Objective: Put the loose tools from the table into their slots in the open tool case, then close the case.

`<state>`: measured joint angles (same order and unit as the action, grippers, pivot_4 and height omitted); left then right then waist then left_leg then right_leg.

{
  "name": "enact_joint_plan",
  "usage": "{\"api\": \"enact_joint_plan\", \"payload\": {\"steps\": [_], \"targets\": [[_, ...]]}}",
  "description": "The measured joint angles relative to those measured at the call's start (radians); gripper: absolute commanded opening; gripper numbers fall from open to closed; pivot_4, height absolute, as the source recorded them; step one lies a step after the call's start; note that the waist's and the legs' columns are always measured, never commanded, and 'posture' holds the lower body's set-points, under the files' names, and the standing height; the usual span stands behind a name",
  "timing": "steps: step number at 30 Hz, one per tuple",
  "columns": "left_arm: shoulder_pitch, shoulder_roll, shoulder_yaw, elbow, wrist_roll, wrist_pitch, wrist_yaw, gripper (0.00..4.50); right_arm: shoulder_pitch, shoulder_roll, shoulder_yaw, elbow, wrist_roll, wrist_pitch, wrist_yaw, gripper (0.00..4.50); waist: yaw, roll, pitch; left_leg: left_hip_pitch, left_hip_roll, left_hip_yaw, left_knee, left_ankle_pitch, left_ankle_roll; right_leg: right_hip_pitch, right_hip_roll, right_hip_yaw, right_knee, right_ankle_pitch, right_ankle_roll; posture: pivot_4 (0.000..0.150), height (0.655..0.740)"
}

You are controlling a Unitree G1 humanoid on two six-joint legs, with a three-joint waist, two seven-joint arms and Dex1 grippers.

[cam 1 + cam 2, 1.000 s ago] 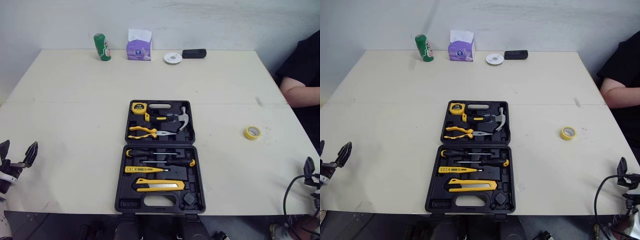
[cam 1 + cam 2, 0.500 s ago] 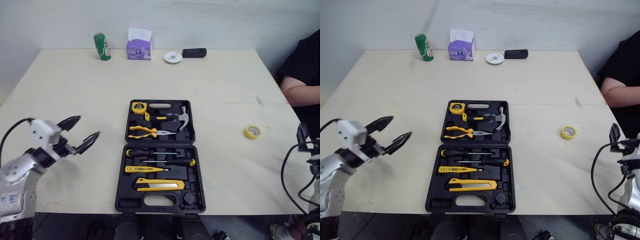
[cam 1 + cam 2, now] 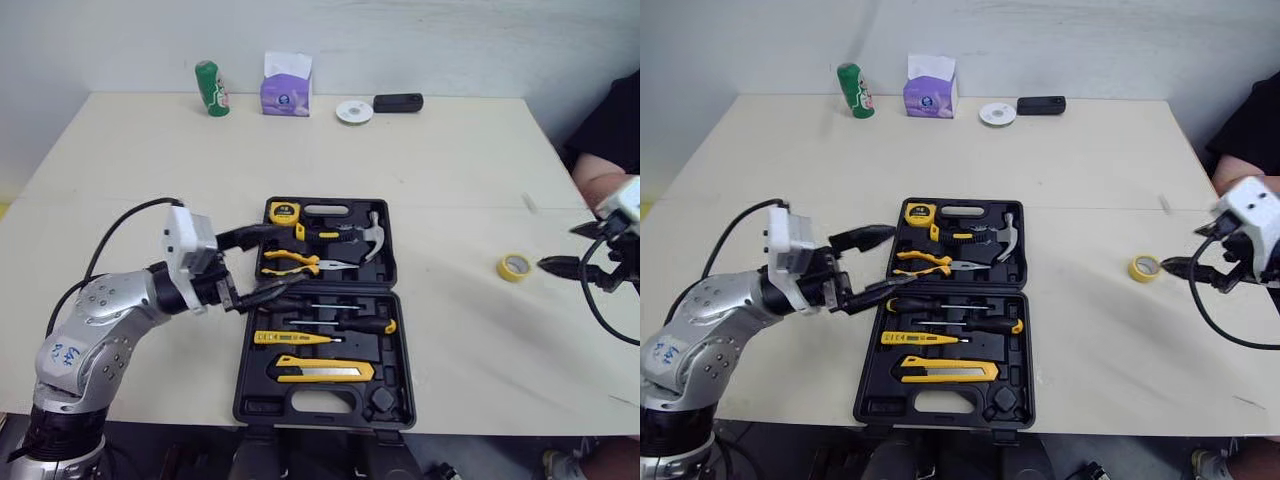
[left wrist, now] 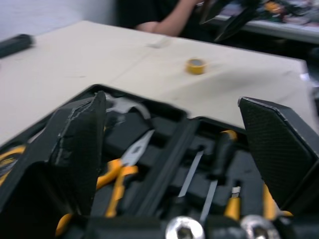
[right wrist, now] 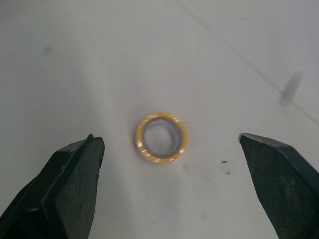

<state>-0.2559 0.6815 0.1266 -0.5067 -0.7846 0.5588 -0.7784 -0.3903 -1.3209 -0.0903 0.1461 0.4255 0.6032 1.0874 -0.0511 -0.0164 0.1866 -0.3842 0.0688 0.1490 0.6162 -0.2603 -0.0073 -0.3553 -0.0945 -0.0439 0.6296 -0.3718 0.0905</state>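
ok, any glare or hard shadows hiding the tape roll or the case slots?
Right wrist view: tape roll evenly lit on the table, no glare or hard shadow. Left eye view: soft even light; tool case interior dark, yellow utility knife stands out, slight shine on the hammer head. Left wrist view: slots dim, pliers visible.

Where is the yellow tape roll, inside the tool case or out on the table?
Out. The tape roll lies flat on the table, apart from the open tool case; the right gripper points at it, open.
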Motion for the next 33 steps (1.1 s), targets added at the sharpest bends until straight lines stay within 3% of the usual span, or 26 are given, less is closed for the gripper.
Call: {"api": "enact_joint_plan", "payload": {"steps": [5, 13, 22, 33], "targets": [[-0.050, 0.025, -0.067, -0.062, -0.114, 0.127, -0.045, 4.45, -0.182, -0.002, 0.218, 0.033, -0.126, -0.003, 0.183, 4.50, 0.004, 0.000, 0.000, -0.006, 0.000, 0.000, 0.005, 0.001, -0.001, -0.005, 0.001, 0.000, 0.002, 0.000, 0.000, 0.150, 0.7400], [-0.071, 0.007, -0.110, -0.083, -0.124, 0.166, -0.046, 4.45, -0.434, 0.122, 0.434, 0.316, -0.372, -0.151, 0.357, 4.50, 0.010, 0.000, 0.001, -0.007, 0.000, 0.000, 0.013, 0.001, 0.000, -0.005, 0.002, 0.002, 0.005, 0.000, 0.000, 0.150, 0.7400], [-0.054, -0.012, -0.116, -0.117, -0.133, 0.176, -0.012, 4.45, -0.604, 0.245, 0.495, 0.636, -0.538, -0.313, 0.433, 4.50, 0.017, 0.000, 0.002, -0.006, 0.000, 0.000, 0.016, 0.001, 0.000, -0.005, 0.002, 0.003, 0.010, 0.000, 0.000, 0.150, 0.7400], [-0.042, -0.013, -0.114, -0.149, -0.135, 0.181, 0.014, 4.45, -0.664, 0.335, 0.503, 0.846, -0.652, -0.436, 0.427, 4.50, 0.018, 0.000, 0.002, -0.006, 0.000, -0.001, 0.018, 0.001, 0.000, -0.006, 0.002, 0.003, 0.013, 0.000, 0.000, 0.150, 0.7400]]}}
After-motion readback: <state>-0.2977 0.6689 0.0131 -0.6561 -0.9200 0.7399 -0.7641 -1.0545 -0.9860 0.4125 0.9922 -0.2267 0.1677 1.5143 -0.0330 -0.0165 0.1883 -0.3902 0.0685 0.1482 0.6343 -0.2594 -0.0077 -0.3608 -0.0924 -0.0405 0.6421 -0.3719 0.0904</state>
